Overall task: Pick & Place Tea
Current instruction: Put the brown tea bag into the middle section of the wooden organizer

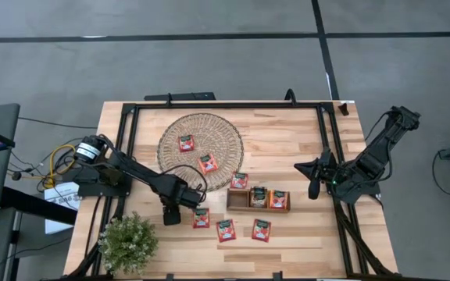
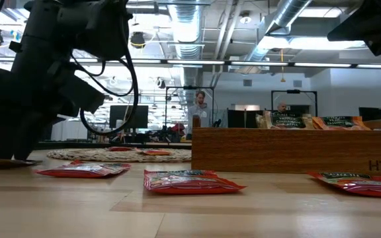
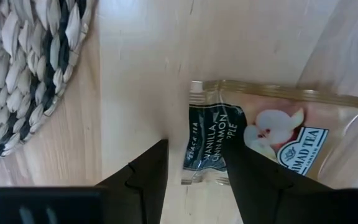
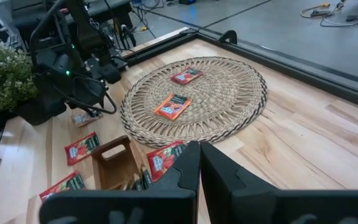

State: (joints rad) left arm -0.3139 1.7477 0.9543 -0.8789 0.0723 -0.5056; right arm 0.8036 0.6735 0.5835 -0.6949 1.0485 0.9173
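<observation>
From above, the wooden tray (image 1: 258, 200) lies on the table (image 1: 287, 148). The left gripper (image 1: 172, 212) is down at the table on the plant (image 1: 128, 242) side of the tray, just beside one red tea sachet (image 1: 201, 218). Two more red sachets (image 1: 226, 229) lie in front of the tray, one leans at the tray's corner near the round mat (image 1: 201, 144), and two lie on the mat. Some sachets stand inside the tray. The right gripper (image 1: 313, 178) waits on the other side of the tray, well apart from it, fingers together.

At table height, the tray (image 2: 296, 151) stands in the right half with sachet tops showing over its wall. Three red sachets (image 2: 192, 181) lie flat on the wood in front of it. The dark left arm (image 2: 38, 73) comes down far to the side of the tray, away from it.

In the left wrist view, the two dark fingers (image 3: 143, 180) stand apart over a pale sachet (image 3: 272, 134) with an apple picture; one edge of the sachet lies between them. If they press it, I cannot tell. The mat's edge (image 3: 30, 68) is near.

In the right wrist view, the fingers (image 4: 188, 165) are closed together, holding nothing, and point toward the mat, with the tray off to their left
</observation>
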